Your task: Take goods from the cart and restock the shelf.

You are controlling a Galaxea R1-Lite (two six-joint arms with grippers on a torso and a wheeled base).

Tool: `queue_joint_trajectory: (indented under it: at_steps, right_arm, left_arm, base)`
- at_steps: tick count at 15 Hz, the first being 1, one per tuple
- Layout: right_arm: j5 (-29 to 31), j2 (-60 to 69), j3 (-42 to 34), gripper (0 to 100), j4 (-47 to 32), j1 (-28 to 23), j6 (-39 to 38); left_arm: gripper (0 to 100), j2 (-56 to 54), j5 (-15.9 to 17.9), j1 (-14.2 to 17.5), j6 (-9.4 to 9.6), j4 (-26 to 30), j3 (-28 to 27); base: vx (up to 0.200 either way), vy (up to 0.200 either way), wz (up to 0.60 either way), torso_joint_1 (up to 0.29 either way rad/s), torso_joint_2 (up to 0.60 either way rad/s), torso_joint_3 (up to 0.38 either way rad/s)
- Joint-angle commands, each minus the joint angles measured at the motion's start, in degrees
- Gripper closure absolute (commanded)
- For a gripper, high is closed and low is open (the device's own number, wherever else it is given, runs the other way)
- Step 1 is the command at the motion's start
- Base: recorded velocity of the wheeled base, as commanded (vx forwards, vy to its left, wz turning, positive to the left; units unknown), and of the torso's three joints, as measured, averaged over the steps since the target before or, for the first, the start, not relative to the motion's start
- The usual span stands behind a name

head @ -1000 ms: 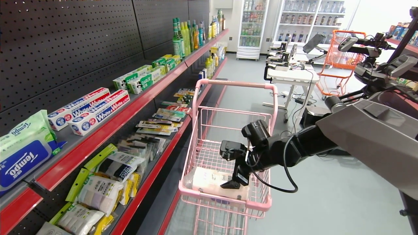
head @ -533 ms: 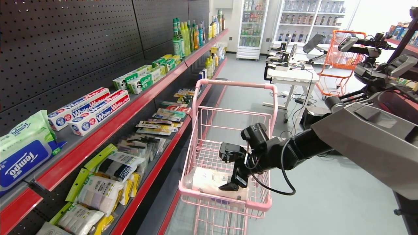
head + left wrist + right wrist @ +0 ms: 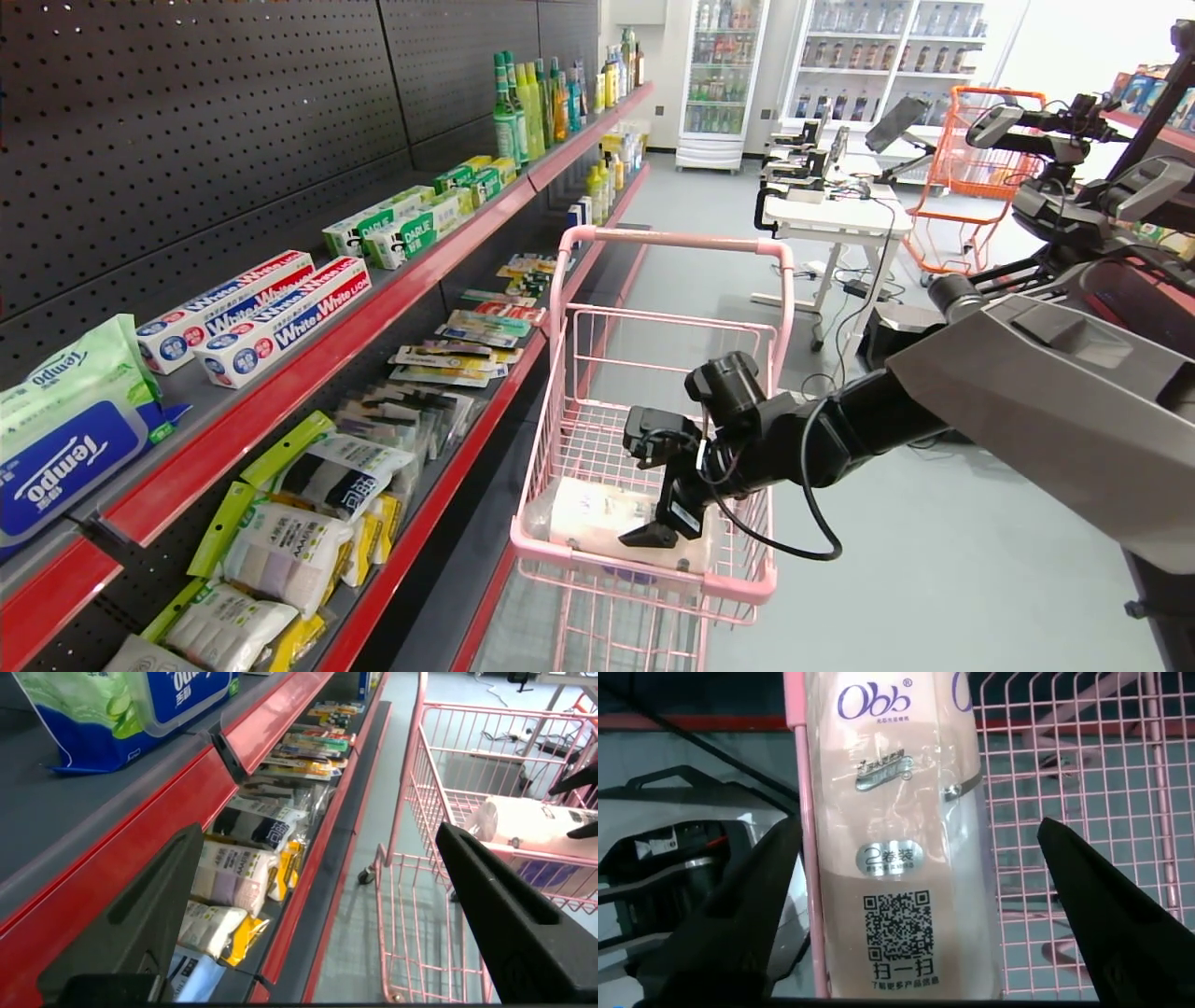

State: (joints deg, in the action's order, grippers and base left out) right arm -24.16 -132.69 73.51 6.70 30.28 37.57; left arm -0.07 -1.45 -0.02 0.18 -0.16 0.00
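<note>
R gripper [image 3: 665,523] spread, roll pack [image 3: 896,840] btw fingers [image 3: 1102,905]; in cart [image 3: 653,241]

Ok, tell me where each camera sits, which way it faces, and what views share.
Head view: on the head, facing forward and down at shelf and pink cart; right arm and right hand show.
Left wrist view: on the left wrist, facing along the shelf's lower tier towards the cart; open left hand frames it.
Right wrist view: on the right wrist, facing down into the cart at the pack of paper rolls; open right hand straddles it.
Shared: all three show the cart and the pack.
</note>
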Motion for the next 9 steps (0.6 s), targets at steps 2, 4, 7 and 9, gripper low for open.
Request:
queue_joint_trajectory:
  at_steps: [2,4,7,9]
  right_arm:
    - [-0.1,-0.4,-0.3,0,0.2,0.2,0.0]
    - [-0.5,-0.4,-2.3,0,2.1,0.3,0.0]
    - [-0.6,-1.5,-3.6,0,6.7,0.6,0.1]
    - [-0.6,-2.0,-5.5,0,8.7,0.5,0.1]
  left_arm:
    - [0,0.1,0.0,0.0,-0.01,0.0,0.0]
    - [0,0.1,0.0,0.0,-0.01,0.0,0.0]
    - [0,0.1,0.0,0.0,-0.01,0.0,0.0]
    - [0,0.1,0.0,0.0,-0.01,0.0,0.0]
  base:
    - [0.000,0.000,0.00,0.000,0.00,0.000]
    - [0.000,0.000,0.00,0.000,0.00,0.000]
    - [0.000,0.000,0.00,0.000,0.00,0.000]
    - [0.000,0.000,0.00,0.000,0.00,0.000]
